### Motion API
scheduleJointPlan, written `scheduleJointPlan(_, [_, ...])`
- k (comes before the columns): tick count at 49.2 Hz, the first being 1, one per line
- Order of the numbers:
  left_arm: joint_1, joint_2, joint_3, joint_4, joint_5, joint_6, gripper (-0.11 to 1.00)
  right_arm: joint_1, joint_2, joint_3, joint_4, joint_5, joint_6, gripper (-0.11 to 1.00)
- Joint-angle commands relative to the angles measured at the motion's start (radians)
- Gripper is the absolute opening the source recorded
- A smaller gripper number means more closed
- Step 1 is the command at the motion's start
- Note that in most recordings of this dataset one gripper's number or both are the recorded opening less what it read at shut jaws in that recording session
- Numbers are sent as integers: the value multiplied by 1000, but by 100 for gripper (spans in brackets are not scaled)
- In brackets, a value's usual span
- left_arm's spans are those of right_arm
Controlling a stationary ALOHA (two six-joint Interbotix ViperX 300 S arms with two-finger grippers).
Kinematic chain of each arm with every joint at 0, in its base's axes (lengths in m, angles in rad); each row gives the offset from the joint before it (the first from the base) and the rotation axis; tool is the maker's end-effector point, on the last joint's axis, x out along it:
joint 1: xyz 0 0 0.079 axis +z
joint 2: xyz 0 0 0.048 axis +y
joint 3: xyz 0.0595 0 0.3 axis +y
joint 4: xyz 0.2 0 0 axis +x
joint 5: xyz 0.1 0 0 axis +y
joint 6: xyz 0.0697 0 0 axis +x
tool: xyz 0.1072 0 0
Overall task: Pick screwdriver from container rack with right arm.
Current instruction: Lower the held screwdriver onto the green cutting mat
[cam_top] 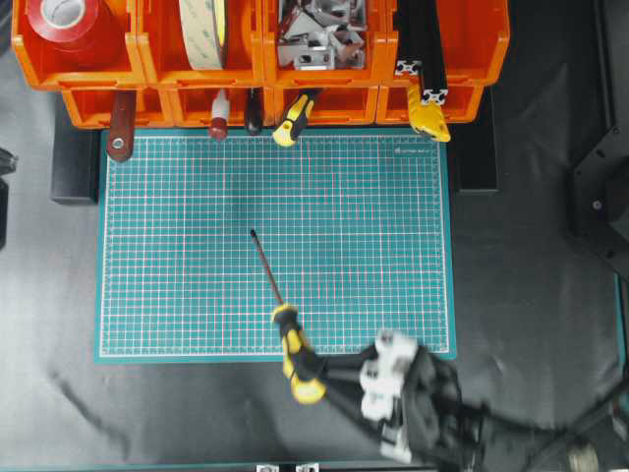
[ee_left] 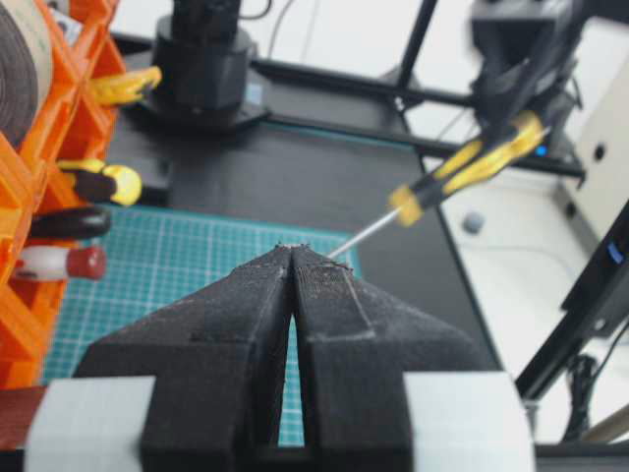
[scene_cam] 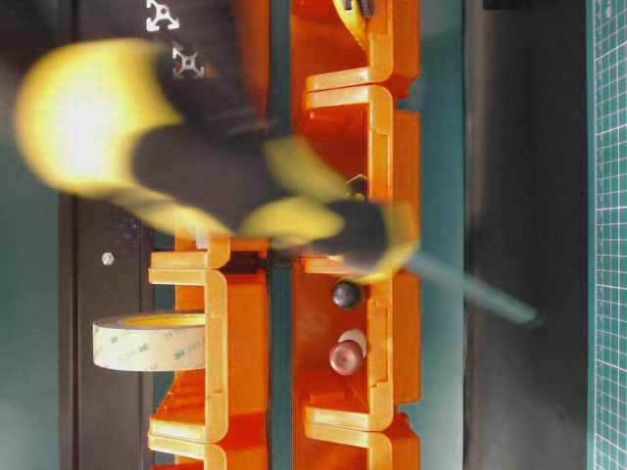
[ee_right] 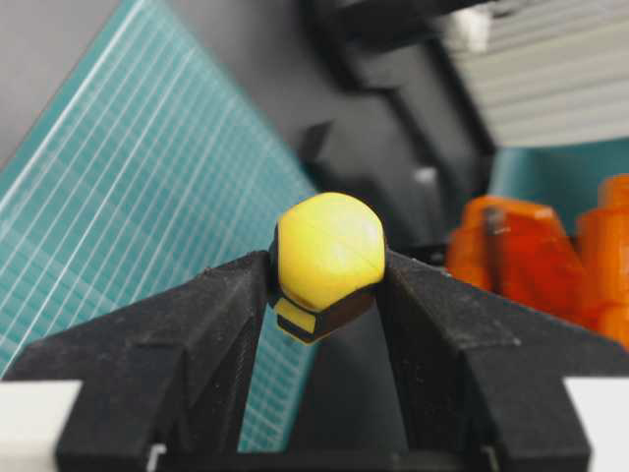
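The screwdriver has a yellow-and-black handle and a thin grey shaft pointing up-left over the green mat. My right gripper is shut on its handle near the mat's front edge, well away from the orange container rack. In the right wrist view the handle's yellow end sits clamped between the jaws of the right gripper. In the left wrist view the screwdriver hangs tilted in the air, tip down. My left gripper is shut and empty. The table-level view shows the screwdriver blurred and close.
A shorter yellow-black screwdriver, dark red-handled tools and a yellow clamp stick out of the rack's lower bins. Tape rolls and metal brackets fill the upper bins. The green cutting mat lies before the rack.
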Motion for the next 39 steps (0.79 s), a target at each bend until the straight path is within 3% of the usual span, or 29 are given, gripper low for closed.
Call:
scheduleJointPlan(1, [0, 26, -34, 3, -12, -15, 0, -55, -75, 97, -11, -126, -6, 37])
scheduleJointPlan(10, [2, 43, -43, 3, -26, -28, 0, -147, -98, 176, -37, -264, -66, 37])
scheduleJointPlan(21, [8, 80, -48, 3, -54, -28, 0, -236, -69, 141, -51, -356, -181, 37])
scheduleJointPlan(39, [9, 112, -38, 3, -57, -28, 0, -305, 34, 150, -51, -423, -210, 37])
